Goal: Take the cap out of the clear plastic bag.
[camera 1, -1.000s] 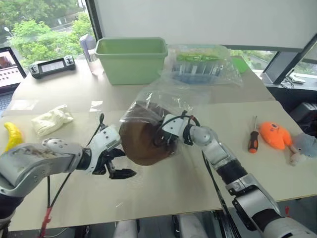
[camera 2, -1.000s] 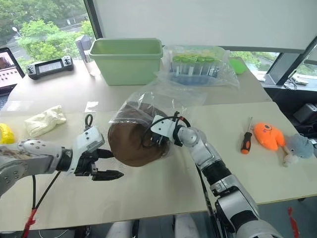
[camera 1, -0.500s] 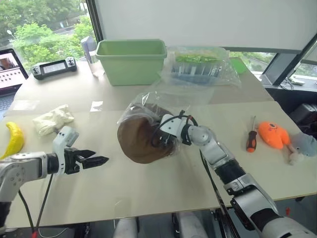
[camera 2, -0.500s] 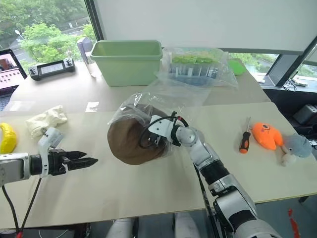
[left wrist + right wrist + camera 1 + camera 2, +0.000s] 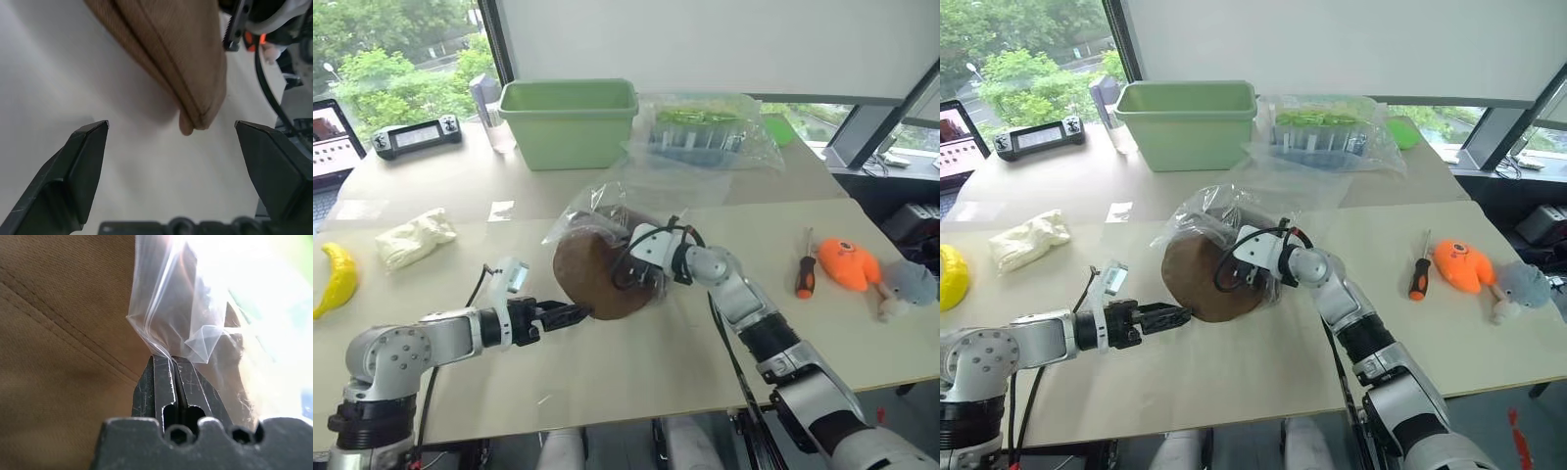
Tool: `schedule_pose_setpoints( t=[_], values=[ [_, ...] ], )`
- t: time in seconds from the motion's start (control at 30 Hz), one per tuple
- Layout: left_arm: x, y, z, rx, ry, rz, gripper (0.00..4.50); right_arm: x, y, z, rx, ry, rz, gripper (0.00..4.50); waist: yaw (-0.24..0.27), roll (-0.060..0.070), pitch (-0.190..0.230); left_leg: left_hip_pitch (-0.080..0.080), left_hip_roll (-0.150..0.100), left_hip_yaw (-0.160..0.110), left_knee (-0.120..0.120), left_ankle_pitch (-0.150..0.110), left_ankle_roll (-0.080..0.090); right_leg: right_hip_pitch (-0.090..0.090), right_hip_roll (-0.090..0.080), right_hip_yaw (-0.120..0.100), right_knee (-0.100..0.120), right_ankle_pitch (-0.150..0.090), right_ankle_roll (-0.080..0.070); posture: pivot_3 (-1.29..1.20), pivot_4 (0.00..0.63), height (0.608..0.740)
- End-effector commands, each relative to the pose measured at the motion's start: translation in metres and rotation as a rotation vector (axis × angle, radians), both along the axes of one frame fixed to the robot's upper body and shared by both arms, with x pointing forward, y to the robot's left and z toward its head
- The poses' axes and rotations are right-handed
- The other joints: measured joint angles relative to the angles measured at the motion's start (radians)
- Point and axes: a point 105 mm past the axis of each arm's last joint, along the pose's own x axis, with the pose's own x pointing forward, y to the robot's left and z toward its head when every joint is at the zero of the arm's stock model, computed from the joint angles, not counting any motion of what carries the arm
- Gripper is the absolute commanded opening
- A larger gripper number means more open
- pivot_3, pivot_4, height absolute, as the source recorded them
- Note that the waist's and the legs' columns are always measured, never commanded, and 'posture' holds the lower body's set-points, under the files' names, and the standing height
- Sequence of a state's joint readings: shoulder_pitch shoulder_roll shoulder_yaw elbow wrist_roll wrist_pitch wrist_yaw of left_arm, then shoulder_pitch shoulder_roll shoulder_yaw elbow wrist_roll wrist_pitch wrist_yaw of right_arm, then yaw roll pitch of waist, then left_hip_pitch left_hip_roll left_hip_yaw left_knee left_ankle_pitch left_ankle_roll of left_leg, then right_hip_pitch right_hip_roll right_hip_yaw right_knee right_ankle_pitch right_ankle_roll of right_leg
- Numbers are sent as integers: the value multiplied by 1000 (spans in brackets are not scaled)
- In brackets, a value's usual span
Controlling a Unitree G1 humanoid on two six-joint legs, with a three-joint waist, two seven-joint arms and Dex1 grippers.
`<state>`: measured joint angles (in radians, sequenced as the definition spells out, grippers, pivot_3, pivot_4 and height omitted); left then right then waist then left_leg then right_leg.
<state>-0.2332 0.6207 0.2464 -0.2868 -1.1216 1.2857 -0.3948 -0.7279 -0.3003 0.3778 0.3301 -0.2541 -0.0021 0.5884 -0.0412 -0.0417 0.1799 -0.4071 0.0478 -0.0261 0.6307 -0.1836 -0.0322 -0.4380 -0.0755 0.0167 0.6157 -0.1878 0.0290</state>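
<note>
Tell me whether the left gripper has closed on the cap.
No, the left gripper is wide open, with the cap edge lying untouched between its fingers.

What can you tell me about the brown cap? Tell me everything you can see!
The cap is dark brown, soft stitched fabric, round and domed. It is held tilted up above the pale table, its top part still inside the clear plastic bag, its lower part sticking out bare. The right gripper is shut on the bag's thin film right beside the cap. The left gripper is open, its fingers either side of the cap's lower edge, not touching it.
</note>
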Motion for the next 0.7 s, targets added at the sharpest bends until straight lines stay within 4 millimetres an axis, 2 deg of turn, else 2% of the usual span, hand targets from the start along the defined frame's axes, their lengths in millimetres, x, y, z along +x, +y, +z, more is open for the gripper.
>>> schedule_pose_setpoints(
  t=[0.03,0.23,0.37,0.43,0.47,0.63,0.7],
  values=[
    [2,-8,16,-41,-40,-36,4456,-2,1,19,36,-53,4,0,0,0,0,0,0,0,0,0,0,0,0,0,0,0,0,0,150,737],
    [17,-11,20,-106,-34,25,4456,-2,-1,18,31,-51,-4,0,1,0,0,0,0,0,1,0,0,1,0,0,-1,0,0,0,150,737],
    [28,-10,6,-115,14,57,4456,-2,-1,18,30,-51,-4,0,2,0,0,0,0,0,1,0,0,1,0,0,0,0,0,0,150,737],
    [32,-6,3,-120,30,67,3916,-2,0,18,32,-51,-4,0,1,0,0,0,0,0,1,0,0,1,0,0,0,0,0,0,150,737],
    [32,-6,4,-121,34,55,3785,-2,0,18,32,-51,-5,0,-1,0,0,0,0,0,1,0,0,1,0,0,0,0,0,0,150,737],
    [27,-12,8,-133,43,-10,2043,-2,-1,17,33,-48,-9,0,-1,0,0,0,0,0,1,0,0,1,0,0,0,0,0,0,150,737],
    [15,-22,9,-139,43,-59,1265,-2,0,17,36,-46,-7,0,-1,0,0,0,0,0,1,0,0,1,0,0,0,0,0,0,150,737]
  ],
)
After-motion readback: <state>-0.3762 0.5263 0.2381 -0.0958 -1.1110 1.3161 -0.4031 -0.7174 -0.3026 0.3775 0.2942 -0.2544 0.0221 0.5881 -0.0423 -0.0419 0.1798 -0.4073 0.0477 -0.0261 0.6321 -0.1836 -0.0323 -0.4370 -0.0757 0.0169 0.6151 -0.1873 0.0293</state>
